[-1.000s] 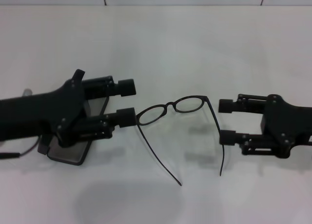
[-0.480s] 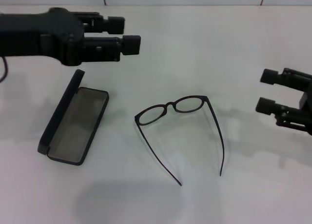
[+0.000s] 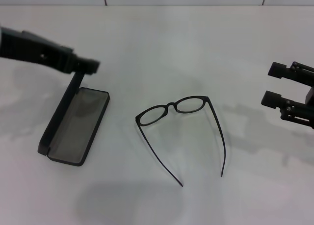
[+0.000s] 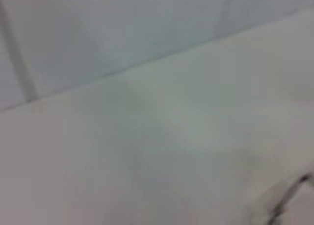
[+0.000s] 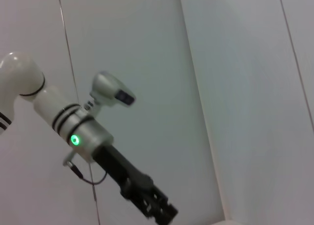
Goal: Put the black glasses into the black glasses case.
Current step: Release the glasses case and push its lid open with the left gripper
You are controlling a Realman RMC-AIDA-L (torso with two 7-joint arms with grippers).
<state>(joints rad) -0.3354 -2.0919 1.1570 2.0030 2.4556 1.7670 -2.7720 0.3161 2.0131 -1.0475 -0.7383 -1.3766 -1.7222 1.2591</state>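
**Glasses on the table, case open and unfilled**

Your head view shows the black glasses [image 3: 179, 118] lying on the white table [image 3: 162, 48], temples unfolded, beside the open black glasses case [image 3: 73, 127], only grey lining inside. Right gripper [image 3: 275, 84] hangs spread wide, holding nothing. Left gripper [image 3: 88, 65] above the lid: fingers unreadable. Only your right wrist view shows the left arm [image 5: 93, 146] whole.

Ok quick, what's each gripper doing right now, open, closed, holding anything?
Left gripper: above the case's raised lid, holding nothing; open or closed cannot be told.
Right gripper: open, empty, at the right edge.
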